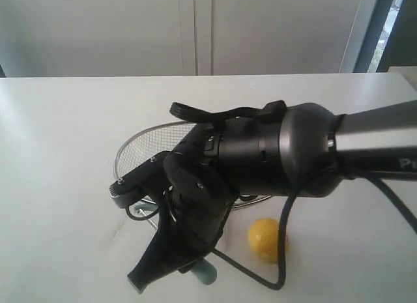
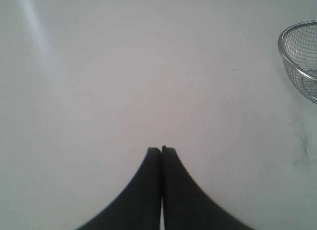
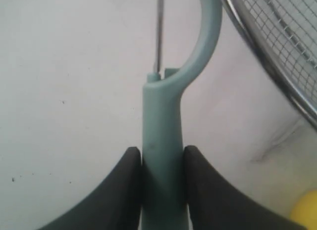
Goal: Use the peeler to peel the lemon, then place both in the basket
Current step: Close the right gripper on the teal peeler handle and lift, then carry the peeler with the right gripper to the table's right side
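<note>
The lemon (image 1: 267,238) is a small, rounded, bright yellow fruit with a matte skin. It lies on the white tabletop (image 2: 124,67), well away from its far edge and near the basket (image 1: 140,139) but apart from it, outside the rim. The basket is a shallow bowl of fine silver wire mesh with a thick, shiny metal rim, standing toward the middle of the tabletop.

The peeler (image 3: 162,156) has a smooth, pale teal plastic handle that widens into a curved arm, with a thin straight metal strip beside it. Its head reaches close to the basket's rim. Whether it touches the tabletop I cannot tell.

The right gripper (image 3: 161,151) has two black, tapering fingers (image 3: 124,185) clamped on the peeler's handle, one on each flat side. Its dark, rounded wrist housing and looped black cable hide much of the basket in the exterior view.

The left gripper (image 2: 161,150) hangs over bare tabletop, its curved black jaws pressed together with nothing between them.
</note>
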You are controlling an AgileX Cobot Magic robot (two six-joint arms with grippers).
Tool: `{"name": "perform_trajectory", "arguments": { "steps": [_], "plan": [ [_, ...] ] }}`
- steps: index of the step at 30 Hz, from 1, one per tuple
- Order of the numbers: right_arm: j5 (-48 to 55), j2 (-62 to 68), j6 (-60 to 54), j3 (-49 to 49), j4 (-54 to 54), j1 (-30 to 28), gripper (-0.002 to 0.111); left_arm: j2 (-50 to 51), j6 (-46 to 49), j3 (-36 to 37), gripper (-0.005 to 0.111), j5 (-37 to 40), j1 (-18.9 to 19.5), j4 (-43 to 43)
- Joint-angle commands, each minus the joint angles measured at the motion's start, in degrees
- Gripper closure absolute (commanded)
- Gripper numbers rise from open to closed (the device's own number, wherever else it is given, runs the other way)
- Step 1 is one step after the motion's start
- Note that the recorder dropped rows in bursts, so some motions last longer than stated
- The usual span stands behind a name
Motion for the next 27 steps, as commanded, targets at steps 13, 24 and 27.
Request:
{"name": "perform_trajectory", "arguments": {
  "steps": [13,24,27],
  "plan": [
    [-1.7,-9.5,5.4,0.0,2.3,0.0,0.108,-0.3,-0.2,0.2,0.107,-0.1,0.2,-0.1],
    [6.6,-17.2,4.8,0.0,-1.3,0.0,0.108,-0.3,-0.2,0.2,0.107,-0.1,0.2,-0.1],
    [8.4,-19.8,4.8,0.3,-3.3,0.0,0.108,-0.3,-0.2,0.2,0.107,-0.1,0.2,-0.1]
  ]
}}
